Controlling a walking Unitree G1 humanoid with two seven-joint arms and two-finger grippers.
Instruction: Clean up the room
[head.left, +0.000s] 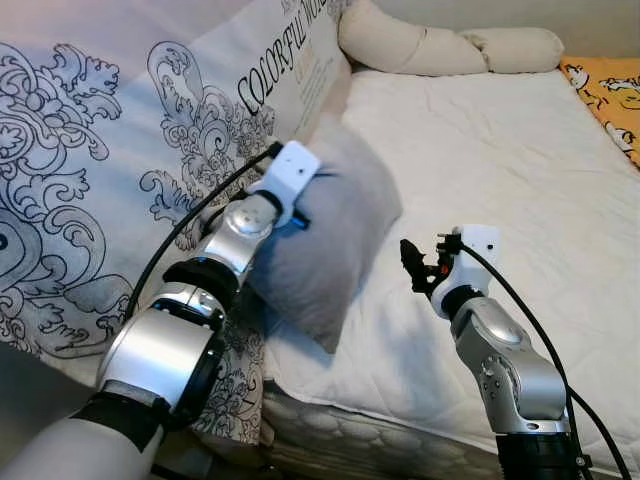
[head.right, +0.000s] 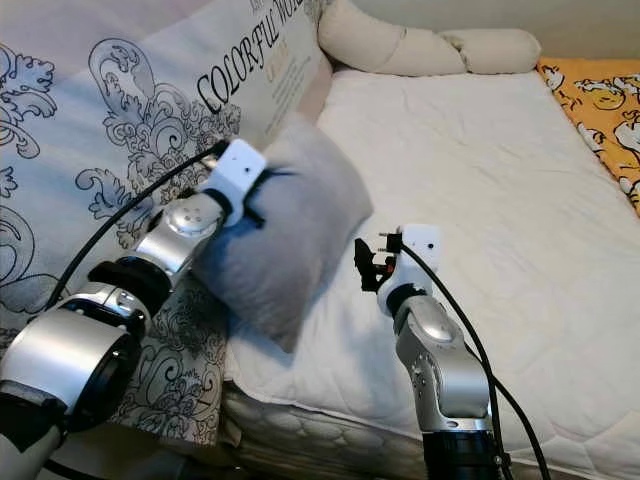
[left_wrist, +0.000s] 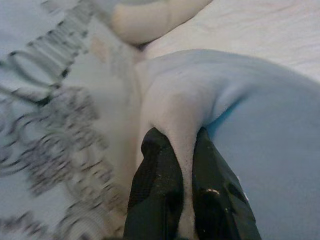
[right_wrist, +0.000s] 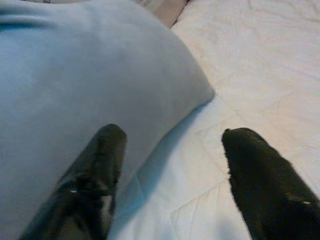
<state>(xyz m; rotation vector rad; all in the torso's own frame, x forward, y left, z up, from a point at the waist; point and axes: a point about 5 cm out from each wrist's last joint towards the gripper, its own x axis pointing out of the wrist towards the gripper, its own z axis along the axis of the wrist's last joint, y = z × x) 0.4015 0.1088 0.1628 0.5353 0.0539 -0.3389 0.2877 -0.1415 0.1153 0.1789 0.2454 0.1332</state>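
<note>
The pillow (head.left: 335, 235) is plain grey, and the mattress cover (head.left: 500, 190) under it is white with faint quilted stitching. The duvet (head.left: 90, 150) along the robot's left is pale with dark grey swirling floral scrolls and black lettering, the long bolster (head.left: 440, 45) at the far end is cream, and the blanket (head.left: 605, 90) at the far right is orange-yellow with a white and dark pattern.

The left gripper (left_wrist: 185, 200) is visible against the pillow (head.left: 335, 240) in both eye views. The patterned duvet (left_wrist: 55, 125) is blurred in the left wrist view.
</note>
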